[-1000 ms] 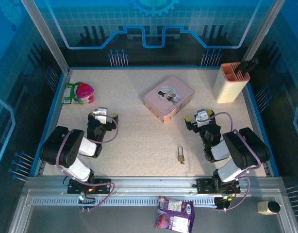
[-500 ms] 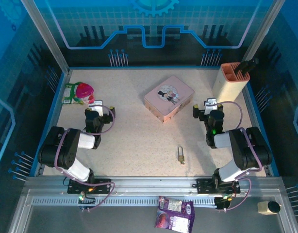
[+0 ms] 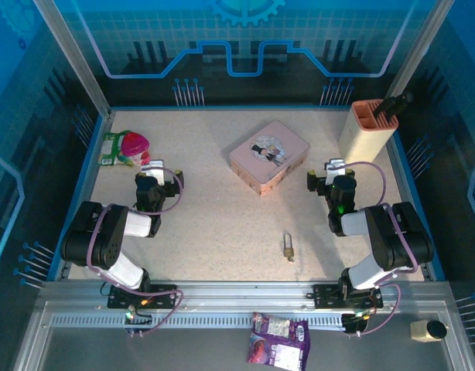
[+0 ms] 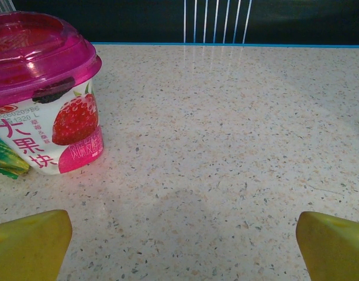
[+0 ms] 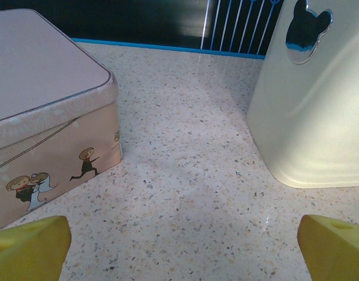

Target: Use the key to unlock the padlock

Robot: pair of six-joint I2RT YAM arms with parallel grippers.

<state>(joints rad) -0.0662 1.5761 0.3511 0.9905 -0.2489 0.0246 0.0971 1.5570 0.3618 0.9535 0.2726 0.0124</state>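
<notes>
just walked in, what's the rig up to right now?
Nothing is being handled. The left tool is open and empty, facing a strawberry yogurt cup at the far left of the table. The right tool is open and empty too, pointed at the gap between the pink cartoon tin and a cream holder. The brass padlock lies on the table near the front edge, with neither tool near it. The key is too small to make out.

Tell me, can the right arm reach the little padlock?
Probably yes. The padlock lies on bare table close to the right arm, with nothing between. Its open jaws point away past the pink tin, so it must swing round.
</notes>
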